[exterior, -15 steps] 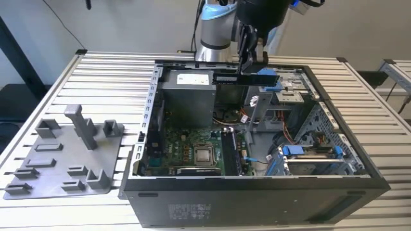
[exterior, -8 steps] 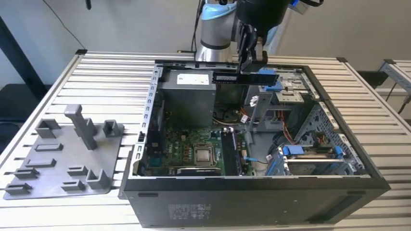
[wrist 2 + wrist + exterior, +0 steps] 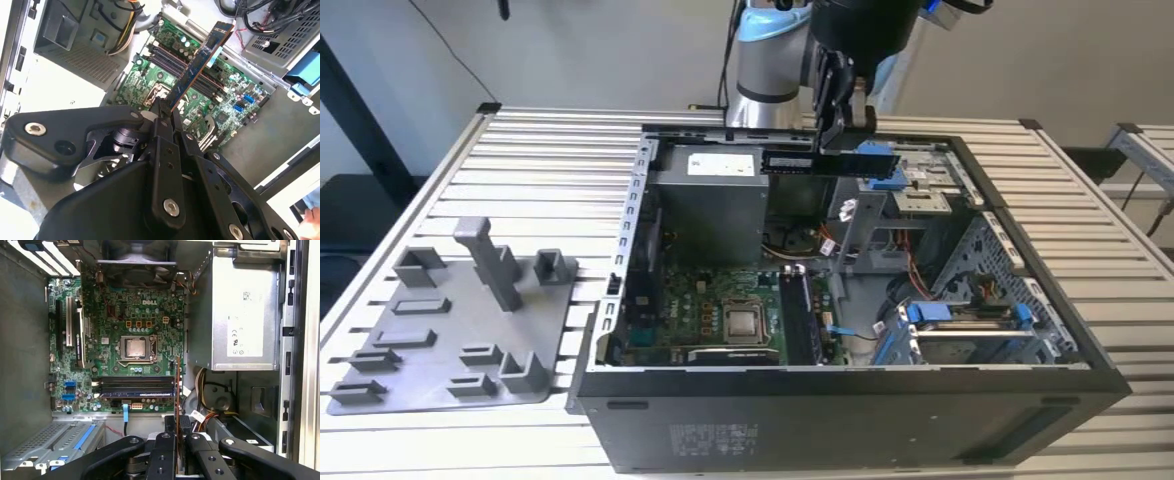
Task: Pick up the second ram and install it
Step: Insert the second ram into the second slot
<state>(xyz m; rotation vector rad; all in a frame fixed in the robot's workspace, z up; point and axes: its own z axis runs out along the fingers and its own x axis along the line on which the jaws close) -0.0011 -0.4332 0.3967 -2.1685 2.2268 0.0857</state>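
Black fingers point(image 3: 161, 145) grip the second ram point(image 3: 200, 62), hiding part of its upper edge.

You've got bright, even light in the exterior view, with glare off the slatted table point(image 3: 547, 150); the computer case point(image 3: 854, 420) interior sits in soft shadow.

The exterior view looks down from high on the near side at the whole open computer case point(image 3: 854, 420) on the table point(image 3: 534, 140). Both wrist views look from close above, past the gripper point(image 3: 162, 107) point(image 3: 176, 432), into the case. All three share the motherboard point(image 3: 720, 310) point(image 3: 225, 90) point(image 3: 115, 320).
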